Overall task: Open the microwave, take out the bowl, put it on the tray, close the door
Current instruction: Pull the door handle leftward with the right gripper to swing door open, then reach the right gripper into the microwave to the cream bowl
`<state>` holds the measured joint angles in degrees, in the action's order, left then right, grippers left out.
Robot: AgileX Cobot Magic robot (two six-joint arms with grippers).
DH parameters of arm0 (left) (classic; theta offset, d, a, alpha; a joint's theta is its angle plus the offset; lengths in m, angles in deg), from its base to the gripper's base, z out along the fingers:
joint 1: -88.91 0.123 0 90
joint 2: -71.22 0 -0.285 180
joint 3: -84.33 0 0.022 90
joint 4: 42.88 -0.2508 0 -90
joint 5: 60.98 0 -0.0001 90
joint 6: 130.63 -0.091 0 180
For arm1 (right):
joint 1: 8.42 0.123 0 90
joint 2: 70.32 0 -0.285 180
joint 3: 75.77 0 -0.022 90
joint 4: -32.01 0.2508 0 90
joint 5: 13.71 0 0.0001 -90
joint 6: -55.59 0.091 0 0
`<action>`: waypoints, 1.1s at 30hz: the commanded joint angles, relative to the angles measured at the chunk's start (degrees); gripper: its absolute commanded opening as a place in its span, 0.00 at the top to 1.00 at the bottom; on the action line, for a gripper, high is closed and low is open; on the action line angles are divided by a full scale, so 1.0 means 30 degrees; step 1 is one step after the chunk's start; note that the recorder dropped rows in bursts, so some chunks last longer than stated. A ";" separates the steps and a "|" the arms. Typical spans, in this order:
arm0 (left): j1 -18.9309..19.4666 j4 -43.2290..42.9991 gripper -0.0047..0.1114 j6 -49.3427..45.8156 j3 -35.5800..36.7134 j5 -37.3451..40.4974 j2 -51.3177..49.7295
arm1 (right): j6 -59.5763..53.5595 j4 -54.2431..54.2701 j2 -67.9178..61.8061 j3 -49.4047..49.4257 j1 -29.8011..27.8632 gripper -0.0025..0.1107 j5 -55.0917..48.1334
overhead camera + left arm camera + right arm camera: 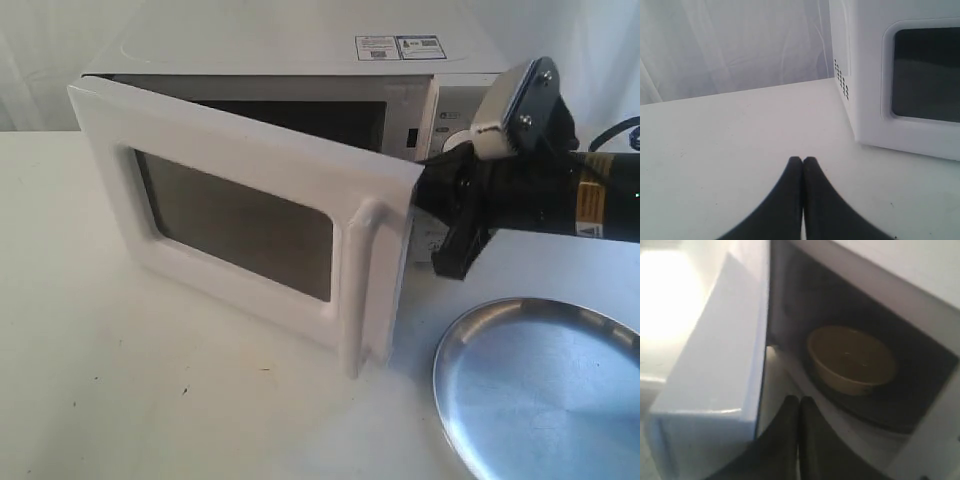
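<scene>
- The right gripper [799, 401], in the right wrist view, is clenched on nothing. Its tips sit in the gap between the half-open door [710, 365] and the cavity, where the bowl [852, 360] sits on the dark turntable.
- In the left wrist view, the left gripper [802, 161] is also clenched and empty. It hovers over the table [715, 140], left of the microwave [865, 75].
- In the exterior view, the right arm [560, 190] reaches behind the door's free edge. The tray [540, 390] lies empty, near right.
- The step in hand looks like opening the door. The next move probably calls for swinging it wider, then spreading the fingers to reach the bowl's rim.
</scene>
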<state>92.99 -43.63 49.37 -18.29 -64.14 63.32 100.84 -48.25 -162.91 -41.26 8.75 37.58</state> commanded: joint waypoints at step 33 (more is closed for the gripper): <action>-0.0042 0.0118 0.96 0.0000 -0.0053 0.0053 0.0040 | -1.0589 1.1402 -0.7821 -0.6007 0.7983 0.94 -0.8798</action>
<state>92.99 -43.63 49.37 -18.29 -64.14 63.32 69.61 -14.22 -184.63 -56.07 31.69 16.21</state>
